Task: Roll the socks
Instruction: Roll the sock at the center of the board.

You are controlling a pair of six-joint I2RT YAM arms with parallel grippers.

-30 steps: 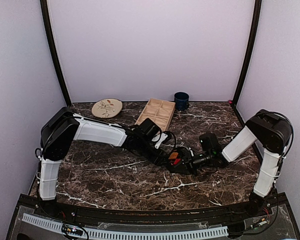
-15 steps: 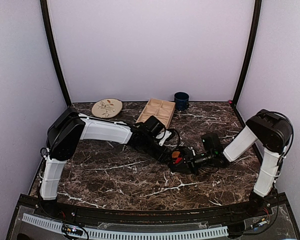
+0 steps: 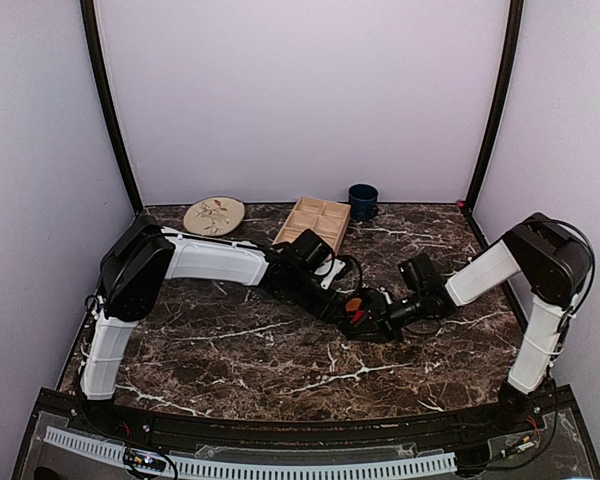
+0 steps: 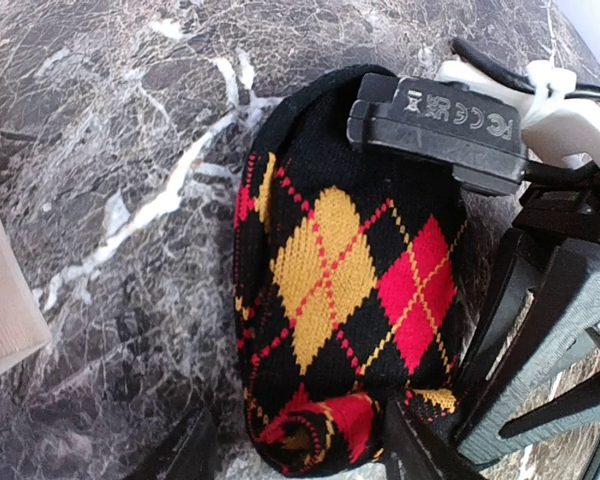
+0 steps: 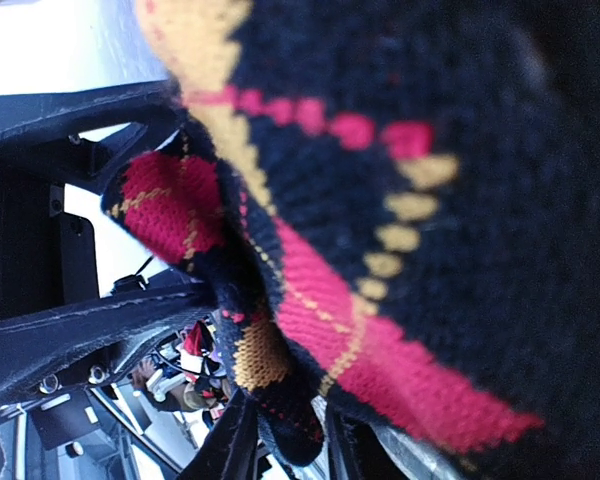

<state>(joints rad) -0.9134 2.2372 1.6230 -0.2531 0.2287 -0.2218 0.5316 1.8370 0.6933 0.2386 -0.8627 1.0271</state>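
Note:
A black sock with red and orange argyle diamonds (image 4: 350, 290) lies rolled into a fat bundle (image 3: 354, 304) on the marble at mid-table. My left gripper (image 4: 300, 455) straddles its rolled end, jaws wide. The right finger (image 4: 415, 445) touches the fabric and the left finger (image 4: 180, 450) stands a little off it. From the right, my right gripper (image 3: 382, 314) meets the bundle, and its body (image 4: 435, 125) lies over the top of the bundle. In the right wrist view a fold of the sock (image 5: 280, 400) sits pinched between the narrow jaws of that gripper (image 5: 285, 445).
At the back of the table (image 3: 230, 350) stand a decorated plate (image 3: 214, 214), a wooden tray with compartments (image 3: 314, 224) and a dark blue mug (image 3: 362, 201). A pale tray edge (image 4: 0, 320) shows left of the bundle. Side walls close in the table.
Both grippers and the sock bundle have shifted a little toward the back of the table. The left arm's elbow has swung right and the right forearm has lifted back.

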